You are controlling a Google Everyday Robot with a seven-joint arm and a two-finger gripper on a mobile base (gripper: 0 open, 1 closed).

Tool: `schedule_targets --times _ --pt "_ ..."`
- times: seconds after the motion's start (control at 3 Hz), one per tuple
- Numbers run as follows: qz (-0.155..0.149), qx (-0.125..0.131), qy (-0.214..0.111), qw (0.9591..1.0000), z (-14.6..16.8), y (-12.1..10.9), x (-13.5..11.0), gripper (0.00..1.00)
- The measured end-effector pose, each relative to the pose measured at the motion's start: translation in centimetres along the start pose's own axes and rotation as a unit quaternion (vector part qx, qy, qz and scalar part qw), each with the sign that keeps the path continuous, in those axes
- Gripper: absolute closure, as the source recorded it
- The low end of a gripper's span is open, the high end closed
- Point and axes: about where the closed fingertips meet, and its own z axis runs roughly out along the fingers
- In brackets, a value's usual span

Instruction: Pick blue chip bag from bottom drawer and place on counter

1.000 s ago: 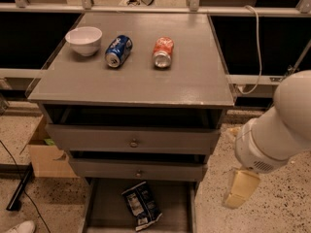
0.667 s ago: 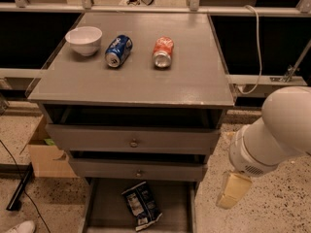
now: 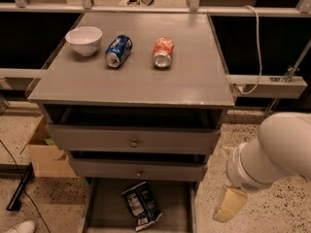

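Hand (image 3: 230, 204) has dropped lower and edged left over the last second, arm (image 3: 272, 154) following. It now hangs low at the right of the cabinet, just outside the open drawer (image 3: 171, 202), not yet over it. The hand is wide open, and it holds nothing visible.

Bag (image 3: 141, 205) has not moved: it lies flat on the drawer floor, near the centre, well apart from the hand.

Table (image 3: 146, 84) is unchanged, with bowl (image 3: 83, 39), blue can (image 3: 118, 50) and orange can (image 3: 163, 51) at the back and the front bare.

Judgement: early approach phase. Reach is started, grasp not begun.
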Motion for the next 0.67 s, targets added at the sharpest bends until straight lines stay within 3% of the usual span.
schedule_targets --times 0.67 --pt "0.03 -0.018 0.012 0.9993 6.1 1.1 1.4 0.0"
